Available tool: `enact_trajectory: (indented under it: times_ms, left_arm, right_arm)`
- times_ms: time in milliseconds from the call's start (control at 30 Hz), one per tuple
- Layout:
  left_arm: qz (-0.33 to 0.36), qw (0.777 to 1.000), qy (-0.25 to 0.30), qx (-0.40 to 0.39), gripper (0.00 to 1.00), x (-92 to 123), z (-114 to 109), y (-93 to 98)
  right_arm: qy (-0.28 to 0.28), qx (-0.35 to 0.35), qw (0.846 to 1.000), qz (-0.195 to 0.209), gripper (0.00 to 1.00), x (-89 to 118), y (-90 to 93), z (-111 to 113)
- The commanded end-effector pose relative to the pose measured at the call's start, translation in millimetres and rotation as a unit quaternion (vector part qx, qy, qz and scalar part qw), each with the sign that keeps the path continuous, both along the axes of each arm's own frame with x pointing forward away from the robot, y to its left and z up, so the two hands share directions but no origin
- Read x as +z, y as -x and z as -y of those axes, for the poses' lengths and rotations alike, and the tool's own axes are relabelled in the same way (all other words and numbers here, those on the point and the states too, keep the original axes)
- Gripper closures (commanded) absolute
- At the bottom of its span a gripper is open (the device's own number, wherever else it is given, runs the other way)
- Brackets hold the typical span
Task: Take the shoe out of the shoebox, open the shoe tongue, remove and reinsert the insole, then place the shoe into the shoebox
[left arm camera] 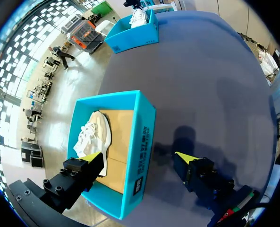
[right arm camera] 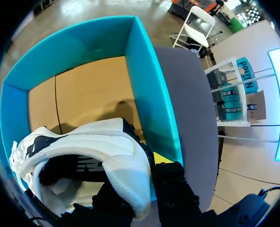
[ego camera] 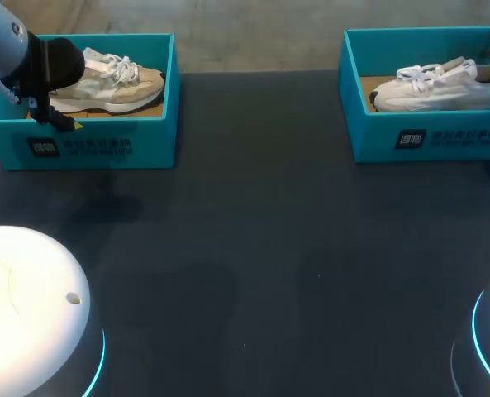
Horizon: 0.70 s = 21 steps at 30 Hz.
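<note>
Though boxed, white laced shoe (ego camera: 439, 91)

shoeboxes: 2 counted, left shoebox (ego camera: 104, 136), right shoebox (ego camera: 451, 136)
shoes: 2 counted, beige shoe (ego camera: 121, 87), white shoe (ego camera: 435, 89)
shoes per box: 1 held

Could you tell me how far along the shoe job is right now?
It looks nearly done: the beige shoe lies in the left shoebox and the white shoe is being lowered into the right shoebox. In hand: the open left gripper straddles the left shoebox's wall; the right gripper is at the white shoe's heel. Remaining: setting the white shoe down, letting go.
</note>
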<state>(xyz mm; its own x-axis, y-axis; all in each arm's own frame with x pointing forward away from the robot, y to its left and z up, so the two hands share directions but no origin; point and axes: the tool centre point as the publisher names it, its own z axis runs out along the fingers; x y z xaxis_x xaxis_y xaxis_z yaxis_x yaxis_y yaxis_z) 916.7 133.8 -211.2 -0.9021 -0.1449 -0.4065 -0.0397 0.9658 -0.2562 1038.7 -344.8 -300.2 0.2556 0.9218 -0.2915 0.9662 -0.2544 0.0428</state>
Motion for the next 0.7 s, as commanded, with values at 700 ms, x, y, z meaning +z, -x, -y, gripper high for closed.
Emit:
enact_trajectory:
  times_ms: [700]
  left_arm:
    - [0.000, 1.000, -0.001, 0.001, 0.00, 0.1, 0.0, 0.7]
  right_arm:
    - [-0.007, -0.002, 1.000, -0.001, 1.00, -33.9, 6.6, 0.3]
